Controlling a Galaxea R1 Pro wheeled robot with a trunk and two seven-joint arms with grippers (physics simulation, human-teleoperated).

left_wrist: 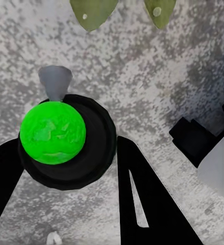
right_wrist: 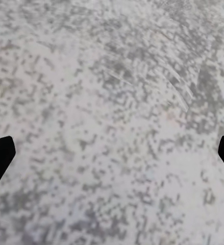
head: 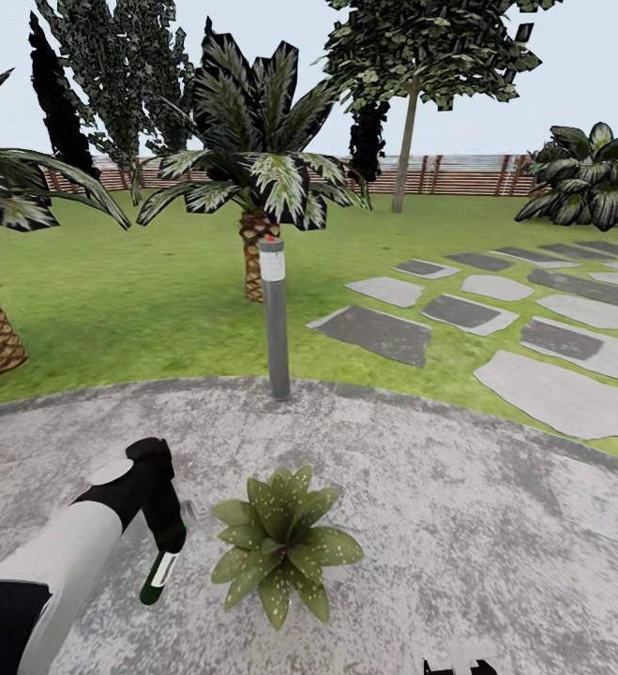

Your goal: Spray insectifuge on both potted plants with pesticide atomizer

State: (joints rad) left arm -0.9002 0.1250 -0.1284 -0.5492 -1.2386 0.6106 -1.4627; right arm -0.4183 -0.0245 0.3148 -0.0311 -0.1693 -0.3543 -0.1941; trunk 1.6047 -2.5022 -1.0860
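Atomizer (head: 162, 562) is clamped in the left gripper (head: 170, 534), tilted, bottom end down toward the paved patch (head: 459, 525), just left of a potted plant (head: 280, 544). Left wrist view: fingers (left_wrist: 142, 199) closed on either side of the bottle (left_wrist: 66, 140), bright green round end facing the cam, pale nozzle (left_wrist: 54, 81) beyond it, leaf tips (left_wrist: 94, 10) at the frame edge. Right gripper (right_wrist: 112, 148): jaws wide, nothing between, over bare paving. Beyond the plant: lamp post (head: 276, 319), palm (head: 257, 187), lawn (head: 112, 300), stepping stones (head: 496, 319), fence (head: 459, 173).
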